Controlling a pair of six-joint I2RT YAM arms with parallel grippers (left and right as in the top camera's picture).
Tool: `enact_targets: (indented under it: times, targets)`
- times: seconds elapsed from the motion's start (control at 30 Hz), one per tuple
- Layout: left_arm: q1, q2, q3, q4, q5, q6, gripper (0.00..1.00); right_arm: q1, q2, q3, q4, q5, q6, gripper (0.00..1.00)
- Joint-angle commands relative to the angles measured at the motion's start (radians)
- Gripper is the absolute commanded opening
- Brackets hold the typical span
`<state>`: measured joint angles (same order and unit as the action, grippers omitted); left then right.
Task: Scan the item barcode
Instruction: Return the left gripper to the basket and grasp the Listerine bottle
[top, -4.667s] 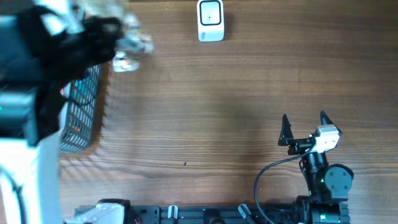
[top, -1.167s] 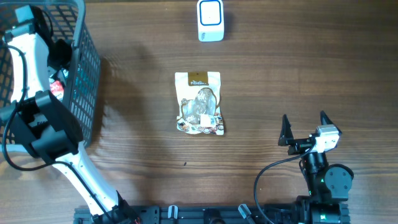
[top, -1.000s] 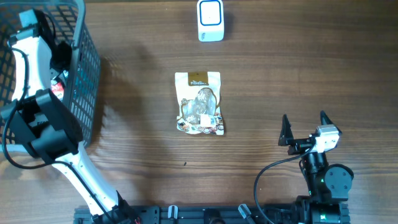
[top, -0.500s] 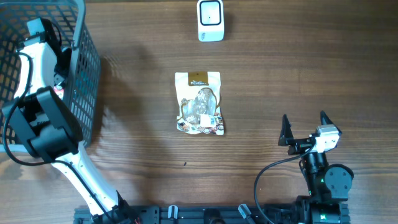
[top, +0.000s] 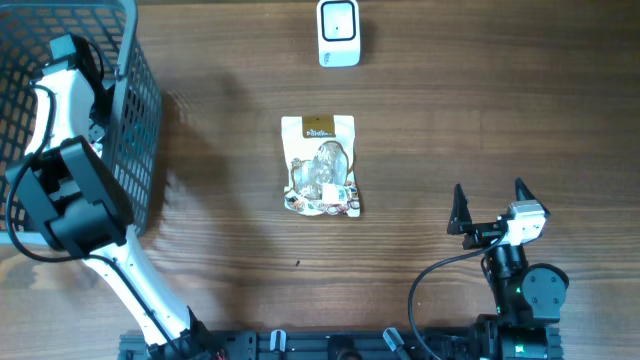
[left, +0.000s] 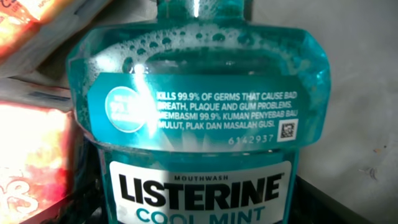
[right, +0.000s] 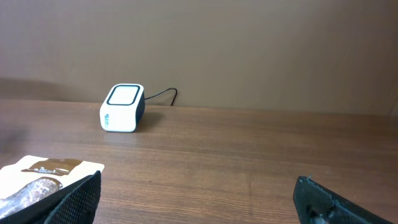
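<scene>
Soft, even light over the table (top: 480, 120); overhead view sharp.
Faint basket (top: 140, 130) shadow falls rightward; glare streaks the mouthwash bottle (left: 199, 124), neighbouring packet (left: 31, 162) blown out.

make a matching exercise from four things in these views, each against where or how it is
1 barcode scanner
2 snack pouch
3 mouthwash bottle
4 right gripper

a lying flat in the middle
b open, holding nothing
c far edge of the table
d teal, filling the left wrist view

Pairs: 1-c, 2-a, 3-d, 4-b
</scene>
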<state>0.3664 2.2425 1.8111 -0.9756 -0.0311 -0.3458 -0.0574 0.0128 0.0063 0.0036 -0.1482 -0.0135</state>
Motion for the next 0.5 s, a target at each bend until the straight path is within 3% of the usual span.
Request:
enact_targets:
  times: [0.0,0.1,0.27,0.47]
  targets:
    - [0.001,0.026,-0.012,0.0,0.008,0.002,0.75,0.004,-0.003,-0.001,0.004,0.006,-0.01,1.0]
    - [0.003,0.02,-0.01,0.0,0.007,0.002,0.58,0.004,-0.003,-0.001,0.004,0.006,-0.01,1.0]
    - [0.003,-0.032,-0.01,0.015,0.008,0.002,0.51,0.004,-0.003,-0.001,0.004,0.006,-0.01,1.0]
    - [0.003,-0.138,0.003,0.021,0.008,0.002,0.51,0.004,-0.003,-0.001,0.004,0.006,-0.01,1.0]
